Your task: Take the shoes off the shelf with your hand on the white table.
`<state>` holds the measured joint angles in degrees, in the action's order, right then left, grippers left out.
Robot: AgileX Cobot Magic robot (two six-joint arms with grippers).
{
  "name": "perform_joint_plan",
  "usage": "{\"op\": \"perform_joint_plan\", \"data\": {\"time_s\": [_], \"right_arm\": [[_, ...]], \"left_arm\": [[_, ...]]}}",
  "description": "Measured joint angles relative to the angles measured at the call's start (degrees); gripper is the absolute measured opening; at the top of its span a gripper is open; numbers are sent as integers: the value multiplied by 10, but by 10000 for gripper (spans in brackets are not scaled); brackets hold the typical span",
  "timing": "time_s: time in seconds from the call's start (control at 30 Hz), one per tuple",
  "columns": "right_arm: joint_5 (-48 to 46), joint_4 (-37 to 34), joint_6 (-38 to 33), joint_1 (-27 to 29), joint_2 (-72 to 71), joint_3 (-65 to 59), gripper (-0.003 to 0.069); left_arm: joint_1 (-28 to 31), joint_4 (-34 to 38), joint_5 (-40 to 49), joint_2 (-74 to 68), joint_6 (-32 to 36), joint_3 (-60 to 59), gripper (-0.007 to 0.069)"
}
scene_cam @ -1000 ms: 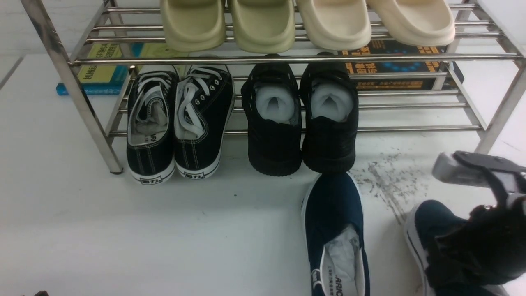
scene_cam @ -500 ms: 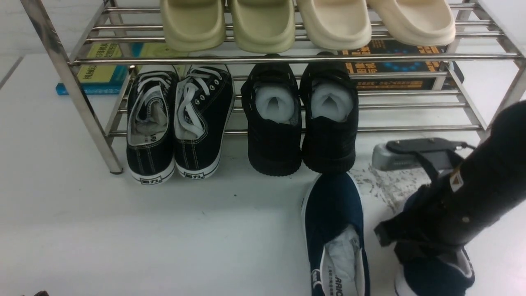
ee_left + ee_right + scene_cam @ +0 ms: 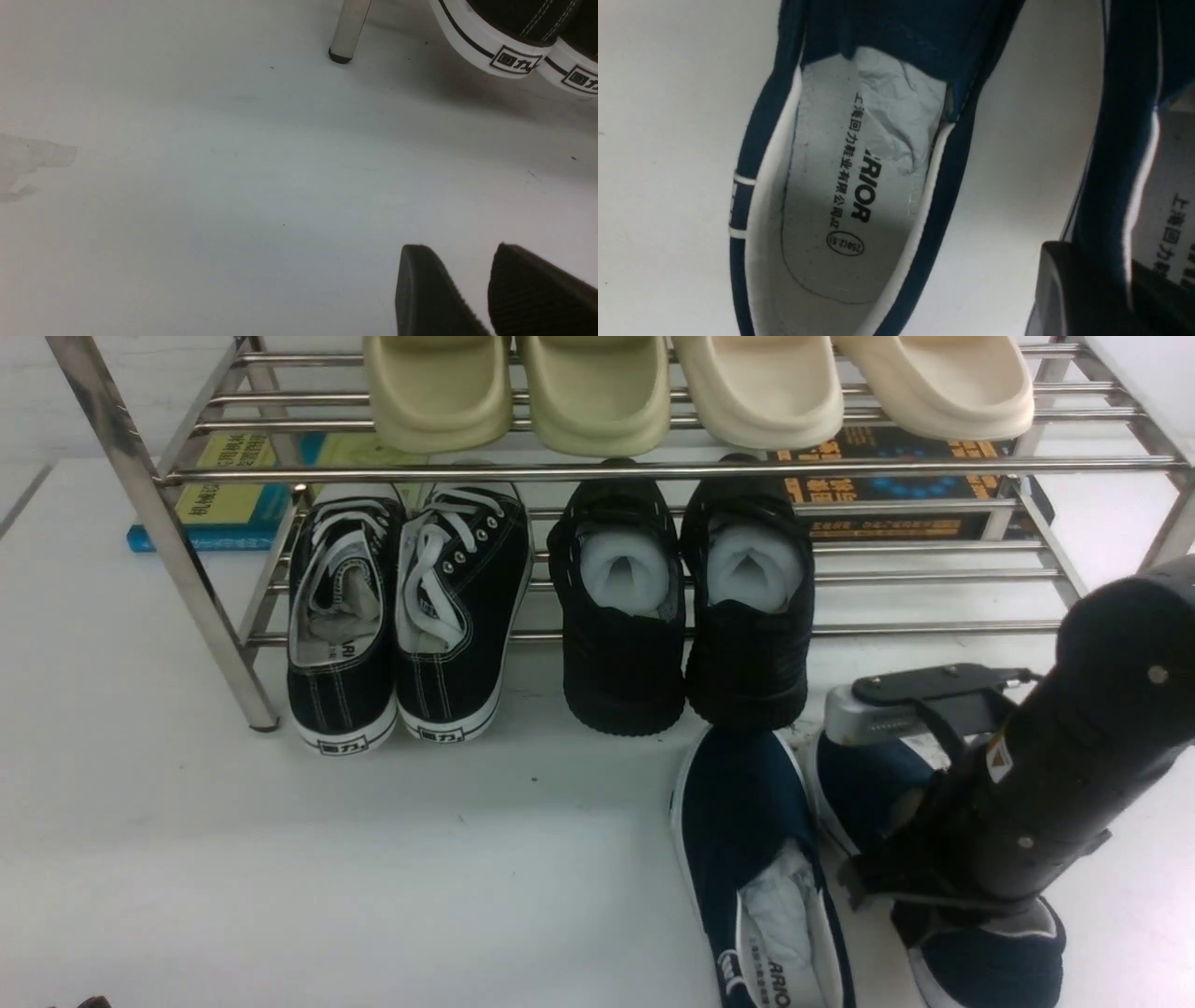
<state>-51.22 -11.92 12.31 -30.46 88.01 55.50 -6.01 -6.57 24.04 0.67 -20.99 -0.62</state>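
One navy slip-on shoe (image 3: 752,840) lies on the white table (image 3: 280,877) in front of the steel shelf (image 3: 653,471), its printed white lining up (image 3: 859,163). The second navy shoe (image 3: 864,784) sits close on its right, toe toward the shelf. My right gripper (image 3: 1122,284) is shut on this shoe's side wall (image 3: 1120,140); in the front view the black wrist (image 3: 1074,756) hides the fingers. I cannot tell whether this shoe rests on the table. My left gripper (image 3: 460,247) is open and empty, low over bare table.
Black lace-up sneakers (image 3: 401,616) and all-black shoes (image 3: 681,607) sit on the lower tier, heels overhanging. Several pale slippers (image 3: 691,387) fill the top tier. Books (image 3: 233,495) lie behind. A shelf leg (image 3: 348,32) and the sneaker heels (image 3: 504,51) are ahead of the left gripper.
My right arm has carried the second navy shoe leftward and toward the shelf, bringing it beside the first. The first shoe's toe has shifted slightly left. The left side has not changed.
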Motion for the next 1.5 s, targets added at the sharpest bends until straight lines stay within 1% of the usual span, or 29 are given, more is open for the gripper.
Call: {"op": "perform_joint_plan", "data": {"time_s": [0.13, 0.2, 0.33, 0.43, 0.63, 0.7, 0.73, 0.77, 0.8, 0.83, 0.9, 0.93, 0.97, 1.0, 1.03, 1.07, 1.17, 1.33, 1.5], "right_arm": [[15, -27, 0, -3, 15, 0, 31], [23, -29, 1, -13, 18, 0, 34], [48, -23, 1, -44, 28, -1, 40], [56, -13, 2, -55, 33, -1, 44], [57, -10, 3, -57, 36, -1, 68], [57, -10, 3, -57, 37, -1, 111], [57, -10, 3, -57, 37, -1, 116], [55, -8, 3, -57, 39, -1, 161], [55, -8, 3, -57, 39, -1, 167], [52, -2, 2, -57, 39, 0, 222], [39, 6, 2, -57, 40, 7, 291], [35, 7, 2, -57, 41, 9, 298], [10, 13, 2, -57, 41, 22, 353], [-7, 13, 2, -57, 41, 31, 379], [-11, 12, 2, -57, 41, 34, 384], [-36, 8, 2, -57, 41, 54, 418], [-78, 8, -2, -57, 41, 90, 447], [-169, 8, -24, -57, 41, 149, 456], [-181, -8, -25, -77, 41, 146, 458]], "left_arm": [[0, 0, 0, 0, 0, 0, 240], [0, 0, 0, 0, 0, 0, 240], [0, 0, 0, 0, 0, 0, 240], [0, 0, 0, 0, 0, 0, 240], [0, 0, 0, 0, 0, 0, 240], [0, 0, 0, 0, 0, 0, 240], [0, 0, 0, 0, 0, 0, 240], [0, 0, 0, 0, 0, 0, 240], [0, 0, 0, 0, 0, 0, 240], [0, 0, 0, 0, 0, 0, 240], [0, 0, 0, 0, 0, 0, 240], [0, 0, 0, 0, 0, 0, 240], [0, 0, 0, 0, 0, 0, 240], [0, 0, 0, 0, 0, 0, 240], [0, 0, 0, 0, 0, 0, 240], [0, 0, 0, 0, 0, 0, 240], [0, 0, 0, 0, 0, 0, 240], [0, 0, 0, 0, 0, 0, 240], [0, -1, 0, 0, 0, 0, 240]]}}
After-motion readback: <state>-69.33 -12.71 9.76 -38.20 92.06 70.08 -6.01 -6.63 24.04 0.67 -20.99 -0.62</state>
